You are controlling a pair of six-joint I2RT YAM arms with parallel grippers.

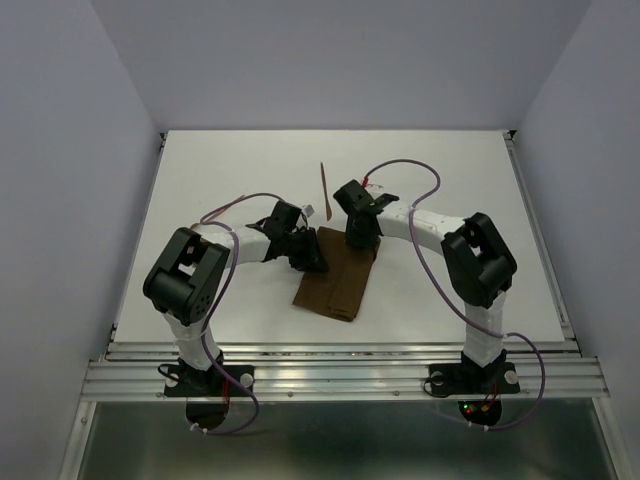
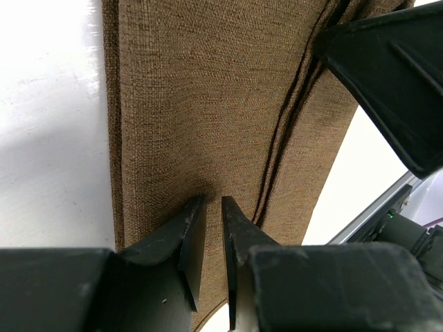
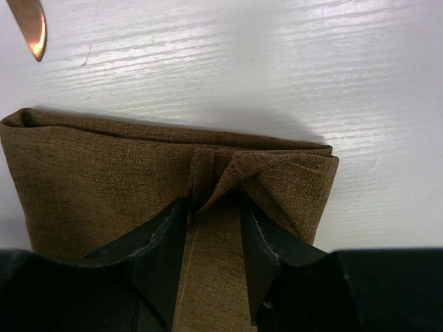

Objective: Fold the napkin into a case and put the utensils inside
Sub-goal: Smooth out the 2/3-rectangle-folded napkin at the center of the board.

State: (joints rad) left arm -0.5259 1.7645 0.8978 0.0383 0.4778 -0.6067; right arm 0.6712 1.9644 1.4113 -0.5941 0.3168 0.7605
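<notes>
The dark brown napkin (image 1: 335, 285) lies at the table's middle, folded into a narrow rectangle with layered edges; it fills the left wrist view (image 2: 201, 104). My left gripper (image 1: 305, 252) is at the middle of its left long edge, and its nearly closed jaws (image 2: 212, 202) rest on the cloth, in from the edge. My right gripper (image 1: 360, 240) is at the far right end, where its fingers (image 3: 214, 204) are closing around a raised strip of cloth (image 3: 138, 166) that tents up at their tips. One reddish-brown utensil (image 1: 323, 185) lies on the table beyond the napkin, and its tip shows in the right wrist view (image 3: 33, 28). The second utensil lies at the left, partly behind the left arm.
A white table (image 1: 200, 200) with grey walls on three sides and a metal rail (image 1: 340, 350) along the near edge. A small white piece is on the left gripper. The right gripper's finger (image 2: 394, 83) shows in the left wrist view.
</notes>
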